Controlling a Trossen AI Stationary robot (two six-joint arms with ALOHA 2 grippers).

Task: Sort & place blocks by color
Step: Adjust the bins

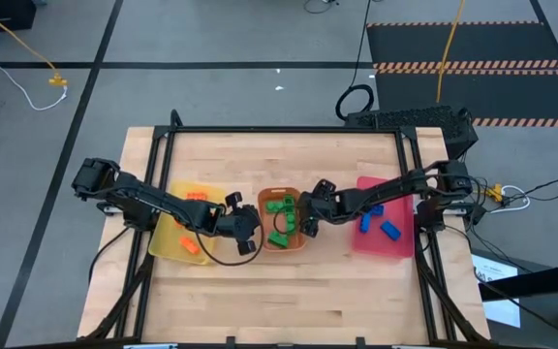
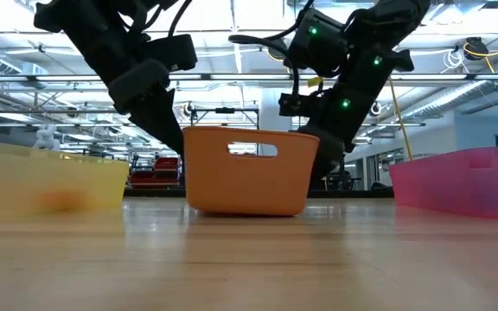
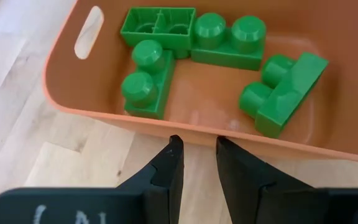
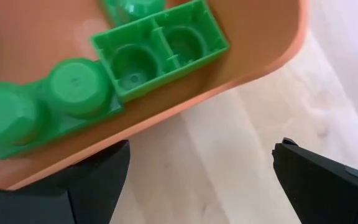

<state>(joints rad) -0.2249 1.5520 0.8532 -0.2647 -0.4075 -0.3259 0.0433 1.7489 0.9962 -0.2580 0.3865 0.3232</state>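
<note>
Wooden table [image 1: 289, 291]; perhaps shelving, blurred, behind.

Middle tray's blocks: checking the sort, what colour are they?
Green blocks, all of them; clearest in the left wrist view.

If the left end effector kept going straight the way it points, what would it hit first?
Most likely the near wall of the orange tray, just ahead of the left end effector, whose jaws stand slightly apart and empty. The green blocks lie beyond that wall, inside. Depth is uncertain.

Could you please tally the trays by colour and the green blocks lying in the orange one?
Yellow tray: 1
Orange tray: 1
Pink tray: 1
Green blocks: 4
Total: 7
</note>
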